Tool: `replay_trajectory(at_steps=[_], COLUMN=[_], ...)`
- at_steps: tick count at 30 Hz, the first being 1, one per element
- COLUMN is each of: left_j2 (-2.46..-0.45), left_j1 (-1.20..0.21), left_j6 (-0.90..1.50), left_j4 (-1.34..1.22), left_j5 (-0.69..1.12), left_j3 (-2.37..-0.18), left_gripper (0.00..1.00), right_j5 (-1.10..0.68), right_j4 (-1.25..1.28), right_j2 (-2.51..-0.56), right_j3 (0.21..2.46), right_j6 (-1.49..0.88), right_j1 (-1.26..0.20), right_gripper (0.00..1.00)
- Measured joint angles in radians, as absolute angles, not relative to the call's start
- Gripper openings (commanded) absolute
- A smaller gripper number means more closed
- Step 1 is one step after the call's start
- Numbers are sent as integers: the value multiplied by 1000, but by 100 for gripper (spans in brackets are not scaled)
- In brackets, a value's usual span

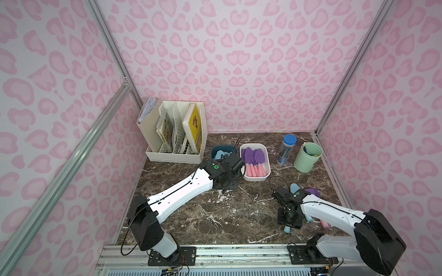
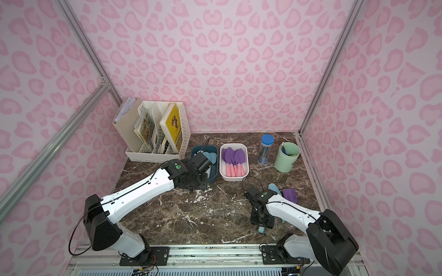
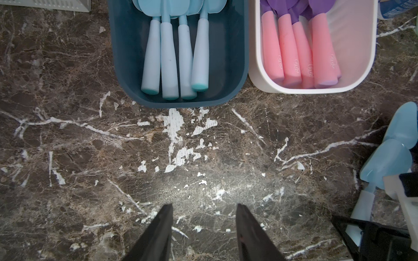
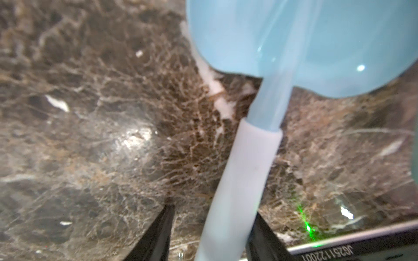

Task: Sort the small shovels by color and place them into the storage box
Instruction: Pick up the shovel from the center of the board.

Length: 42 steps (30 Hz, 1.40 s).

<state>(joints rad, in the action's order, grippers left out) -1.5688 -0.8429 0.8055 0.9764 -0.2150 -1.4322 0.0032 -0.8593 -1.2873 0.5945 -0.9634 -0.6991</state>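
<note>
Right wrist view: the light blue shovel (image 4: 246, 171) looks light, stiff and smooth, likely slippery, so its thicker pale handle is the place to pinch, not the thin neck or broad blade. That handle runs up from the frame's lower centre between the jaws of the right gripper (image 4: 213, 210), open around it with a gap at left; the blade fills the upper right above the table (image 4: 90, 135).

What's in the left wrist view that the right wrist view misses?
Left wrist only: blue box with four blue shovels, white box with pink-handled ones, left jaws apart and empty. Right wrist only: right jaws either side of the handle of a table shovel, green light speck. Both: marble table, probably that shovel.
</note>
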Motion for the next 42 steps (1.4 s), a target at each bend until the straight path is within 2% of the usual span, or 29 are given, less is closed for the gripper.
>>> replay_trajectory(at_steps=[16,35,38,42], left_j2=[-1559,-1545,-1545,-1545], left_j1=[-842,-842,-842,-843], left_j6=[809,810,810,810], left_j4=[972,973,973,973], left_j5=[-215,-222,-222,-222], left_j3=[-1419,-1407,-1407,-1407], left_gripper=[50,50,50,50], right_j5=[23,47,35,21], right_j4=[-846,-862,-857,-849], right_j2=[-1327,-1353,-1360,-1376], right_j3=[616,643,649,666], right_j6=[-990,-994,-994,-991], right_j1=[-755,-790,-795,-805], right_gripper=[34,32,28,18])
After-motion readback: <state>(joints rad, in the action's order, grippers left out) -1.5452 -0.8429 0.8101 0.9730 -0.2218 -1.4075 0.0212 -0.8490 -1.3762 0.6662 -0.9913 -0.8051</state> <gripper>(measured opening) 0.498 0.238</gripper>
